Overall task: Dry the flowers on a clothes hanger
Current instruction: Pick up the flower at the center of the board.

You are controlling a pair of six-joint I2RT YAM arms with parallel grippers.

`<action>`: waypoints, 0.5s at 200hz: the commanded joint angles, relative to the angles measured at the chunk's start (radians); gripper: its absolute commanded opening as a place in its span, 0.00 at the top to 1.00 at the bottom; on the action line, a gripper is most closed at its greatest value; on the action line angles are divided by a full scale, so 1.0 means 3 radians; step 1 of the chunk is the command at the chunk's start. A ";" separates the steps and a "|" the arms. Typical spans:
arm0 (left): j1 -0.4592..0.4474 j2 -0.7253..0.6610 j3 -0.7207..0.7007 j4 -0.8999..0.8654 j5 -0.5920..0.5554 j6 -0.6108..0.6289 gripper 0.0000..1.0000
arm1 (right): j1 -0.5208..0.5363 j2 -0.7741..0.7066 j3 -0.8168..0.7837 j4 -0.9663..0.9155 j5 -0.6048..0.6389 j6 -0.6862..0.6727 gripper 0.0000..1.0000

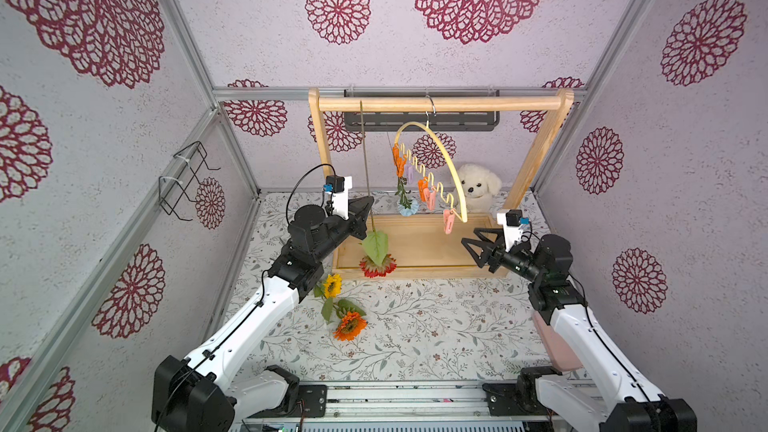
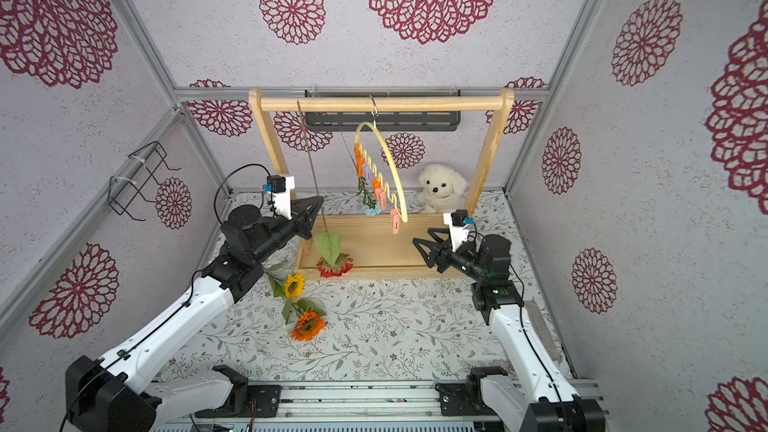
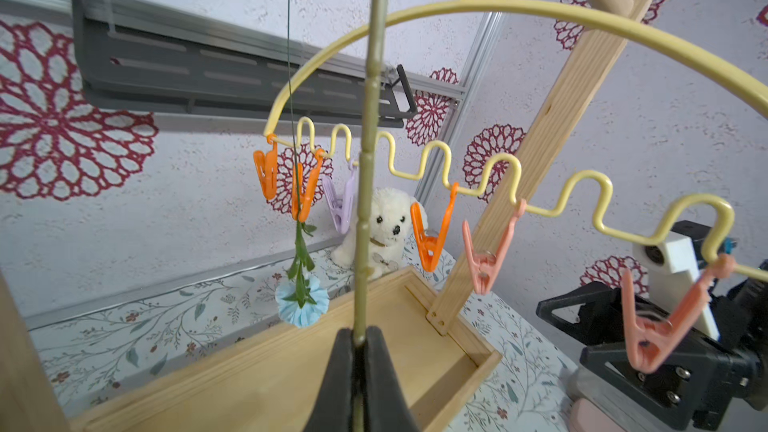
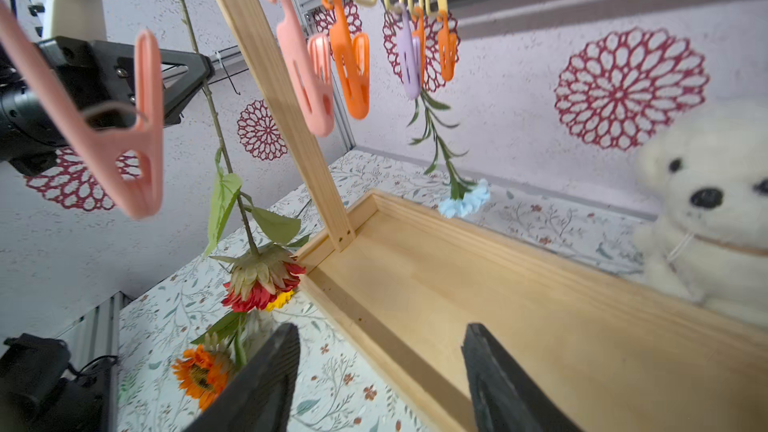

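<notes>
Now, left fingers point(image 3: 332, 371): pinching the red bloom's point(image 1: 377, 266) stem, axis upright, head down.
Right fingers point(image 4: 266, 376): spread, empty, nearer the end pink clothespin point(image 1: 448, 221).
Clothes hanger point(image 3: 457, 2): beyond the stem, probably not touching.
Light-blue carnation point(image 3: 302, 305): hanging from an orange clothespin point(image 3: 305, 193).
Counter point(image 1: 436, 326): sunflower point(image 1: 331, 284), orange bloom point(image 1: 350, 324) lying.

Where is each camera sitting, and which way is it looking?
Top views: high above the robot's base, looking down and forward at the wooden rack; both arms, the left hand and the right hand show.
Left wrist: on the left arm, looking along its shut hand, up the red flower, at the clothes hanger.
Right wrist: on the right arm, looking past its open hand at the toy dog behind the rack.
Shared: both wrist views show the blue carnation.
</notes>
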 commanded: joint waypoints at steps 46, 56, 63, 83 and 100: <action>-0.0222 0.0571 0.0306 0.0757 -0.0943 0.0108 1.00 | 0.0088 0.0526 0.0758 0.0101 0.0056 -0.0323 0.36; -0.0241 0.0666 0.0377 0.0775 -0.0986 0.0124 1.00 | 0.0160 0.0567 0.0847 0.0038 0.0035 -0.0395 0.36; -0.0251 0.0719 0.0429 0.0775 -0.1005 0.0114 1.00 | 0.0217 0.0580 0.0909 -0.0021 0.0031 -0.0462 0.36; -0.0261 0.0839 0.0545 0.0776 -0.1020 0.0108 1.00 | 0.0404 0.0574 0.1059 -0.0235 0.0077 -0.0658 0.36; -0.0263 0.0916 0.0641 0.0715 -0.1057 0.0145 1.00 | 0.0502 0.0500 0.1144 -0.0400 0.0131 -0.0755 0.36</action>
